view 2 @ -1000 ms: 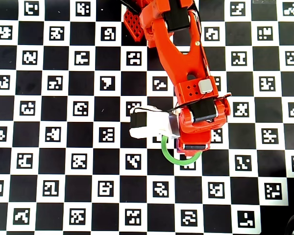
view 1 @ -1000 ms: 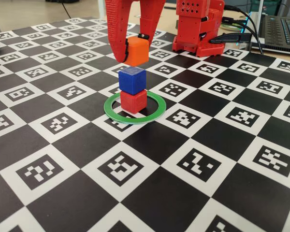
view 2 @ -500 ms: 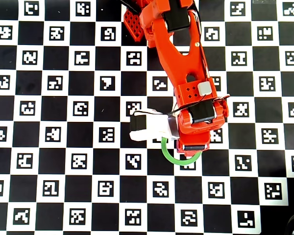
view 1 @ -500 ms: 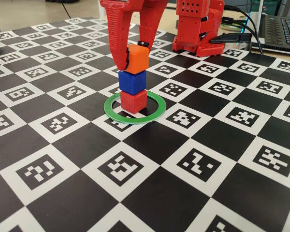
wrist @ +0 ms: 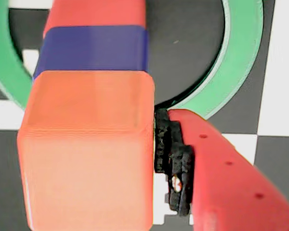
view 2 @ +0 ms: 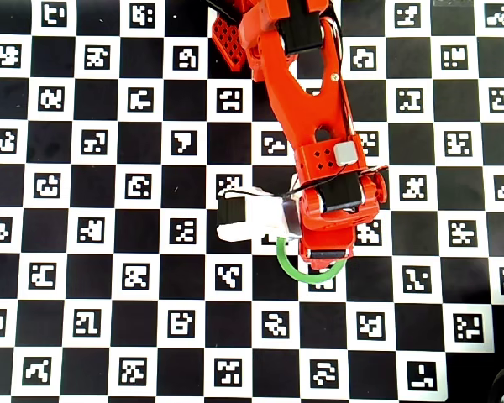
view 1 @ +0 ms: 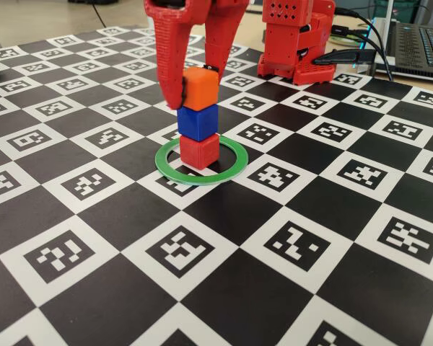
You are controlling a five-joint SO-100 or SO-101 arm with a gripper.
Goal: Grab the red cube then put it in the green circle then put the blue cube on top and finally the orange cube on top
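Observation:
The red cube (view 1: 199,151) sits inside the green circle (view 1: 224,171). The blue cube (view 1: 197,122) stands on it, and the orange cube (view 1: 202,90) stands on the blue one, so the three form an upright stack. My gripper (view 1: 196,86) is shut on the orange cube, one finger on each side. In the wrist view the orange cube (wrist: 86,144) fills the frame between the jaws of my gripper (wrist: 86,163), above the blue cube (wrist: 94,48) and the red cube (wrist: 96,12); the black pad (wrist: 176,159) touches the orange cube's right side. The other finger is out of view. The green circle (wrist: 241,57) surrounds the stack.
The checkered marker board (view 1: 202,288) covers the table. The arm's red base (view 1: 296,40) stands at the back, with cables (view 1: 353,50) and a laptop (view 1: 422,43) to its right. In the overhead view the arm (view 2: 319,151) hides the stack; only part of the ring (view 2: 298,273) shows.

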